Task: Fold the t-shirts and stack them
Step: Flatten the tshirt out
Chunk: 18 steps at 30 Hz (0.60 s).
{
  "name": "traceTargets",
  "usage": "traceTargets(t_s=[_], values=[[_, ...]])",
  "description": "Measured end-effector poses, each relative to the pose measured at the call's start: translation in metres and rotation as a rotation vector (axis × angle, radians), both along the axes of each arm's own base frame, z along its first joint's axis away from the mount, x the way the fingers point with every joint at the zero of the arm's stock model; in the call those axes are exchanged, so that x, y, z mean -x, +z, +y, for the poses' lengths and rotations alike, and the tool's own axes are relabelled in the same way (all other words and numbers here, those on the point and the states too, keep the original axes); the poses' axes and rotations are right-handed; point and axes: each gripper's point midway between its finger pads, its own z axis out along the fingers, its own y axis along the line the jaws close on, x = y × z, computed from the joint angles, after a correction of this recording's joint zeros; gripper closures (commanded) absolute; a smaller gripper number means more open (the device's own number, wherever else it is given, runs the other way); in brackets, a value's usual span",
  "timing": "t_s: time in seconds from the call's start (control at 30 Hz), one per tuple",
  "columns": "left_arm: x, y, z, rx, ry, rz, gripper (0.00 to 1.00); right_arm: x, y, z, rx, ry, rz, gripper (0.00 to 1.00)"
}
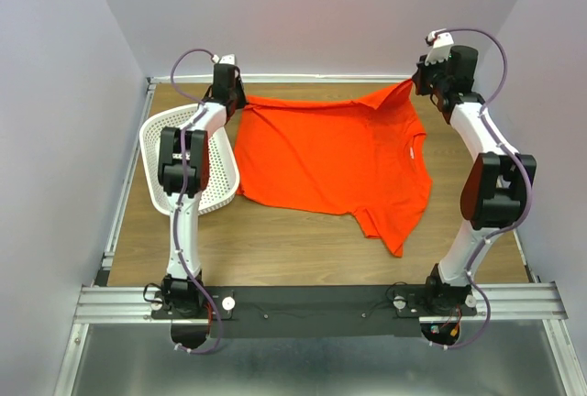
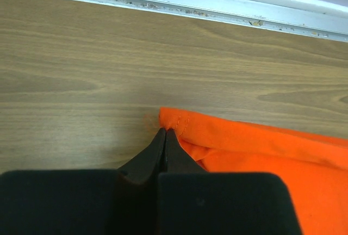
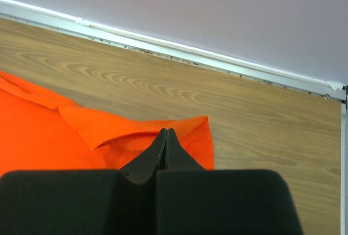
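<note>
At the far edge of the wood-grain table (image 1: 275, 240), my left gripper (image 2: 165, 133) and right gripper (image 3: 166, 133) each clamp tight on the bright orange-red cloth t-shirt (image 1: 330, 153) (spread between them).

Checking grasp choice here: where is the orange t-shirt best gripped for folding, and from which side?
Its far edge: hem corner and far sleeve, from above. The t-shirt lies spread out, its far sleeve lifted, thin edges exposed; left gripper and right gripper pinch there.

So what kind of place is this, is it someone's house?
Most likely a robot lab booth, not a house. A left arm and a right arm are mounted on a metal rail at a wooden table, plain walls box it in, and a t-shirt and basket lie there.
</note>
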Motion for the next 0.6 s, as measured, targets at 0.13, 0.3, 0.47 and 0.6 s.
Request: traceTargets(t_s=[0.13,0.3,0.47,0.6], values=[[0.006,0.008,0.000,0.000,-0.005,-0.011,1.00,0.008,-0.004,-0.002,0.007,-0.001,0.002,0.99],[0.013,0.021,0.001,0.001,-0.009,-0.039,1.00,0.020,-0.013,-0.006,0.013,-0.005,0.017,0.99],[0.022,0.028,0.002,-0.001,-0.012,-0.056,1.00,0.031,-0.012,-0.007,0.020,-0.005,0.014,0.99],[0.032,0.022,0.003,-0.004,-0.014,-0.043,1.00,0.040,-0.008,-0.006,0.022,-0.003,0.005,0.99]])
